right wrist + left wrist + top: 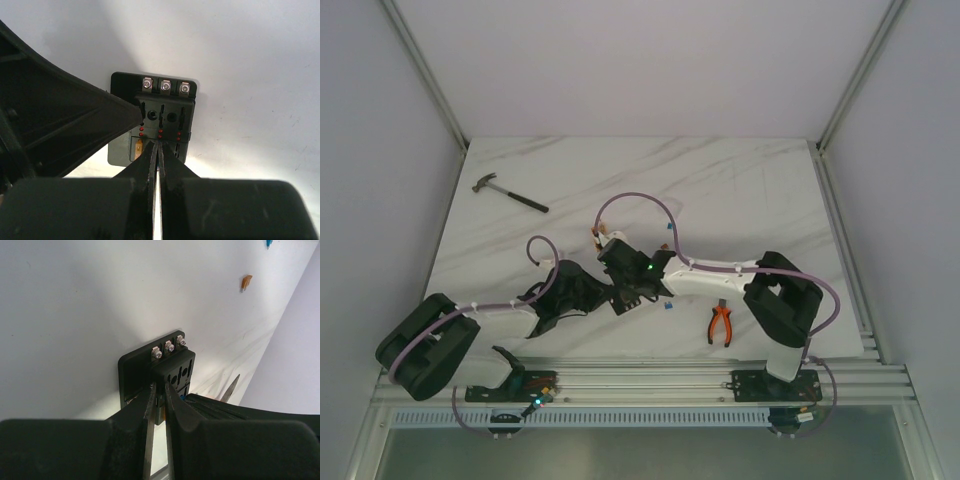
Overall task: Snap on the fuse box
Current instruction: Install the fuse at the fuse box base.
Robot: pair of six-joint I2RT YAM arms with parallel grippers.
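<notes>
Left gripper pinches the fuse box between its fingertips, seemingly to steady it. Clenched empty, right gripper sets its tips against the box, likely to press it home.

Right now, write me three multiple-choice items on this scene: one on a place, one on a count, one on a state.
1. Where on the table is the hammer? A far left; B near right; C centre.
2. How many silver screws line one edge of the fuse box? A two; B three; C five.
3. The right end effector is: A wide open; B shut; C out of view.
Answers: 1 A, it lies by the far-left corner. 2 B, three heads sit in a row. 3 B, its fingers meet at the box.
</notes>
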